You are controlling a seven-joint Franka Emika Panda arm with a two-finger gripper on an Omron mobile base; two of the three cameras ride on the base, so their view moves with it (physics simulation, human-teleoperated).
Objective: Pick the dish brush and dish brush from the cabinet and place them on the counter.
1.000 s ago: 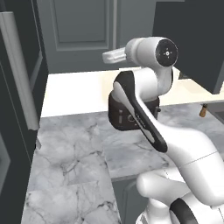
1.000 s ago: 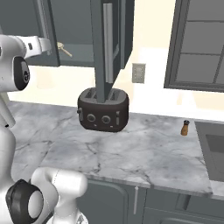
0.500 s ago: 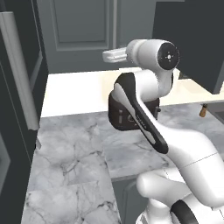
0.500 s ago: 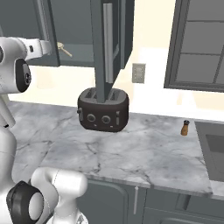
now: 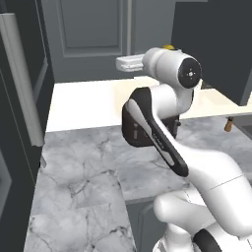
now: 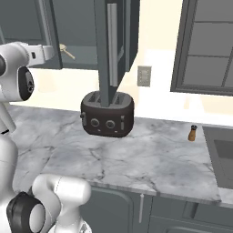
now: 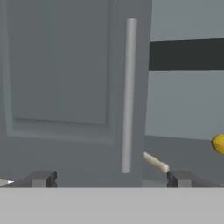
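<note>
In the hand view my gripper [image 7: 112,179] is open, its two dark fingertips [image 7: 43,178] wide apart and holding nothing. Straight ahead is a panelled door of the cabinet [image 7: 65,74] with its pale bar handle [image 7: 127,96]. To the right of that door the cabinet is open, and the cream-tan dish brush [image 7: 155,162] pokes its handle out from behind the door's edge over the grey shelf [image 7: 188,148]. In the right base view the same brush [image 6: 67,52] lies just right of my hand [image 6: 43,53]. The black dish brush is hidden. The marble counter [image 6: 150,159] lies below.
A small yellow ball [image 7: 218,143] rests on the shelf at the right. An open cabinet door [image 6: 111,45] hangs over a black toaster [image 6: 108,116]. A pepper shaker [image 6: 193,133] and a sink [image 6: 223,154] are further right. A tall dark unit with a silver handle [image 5: 22,83] stands left.
</note>
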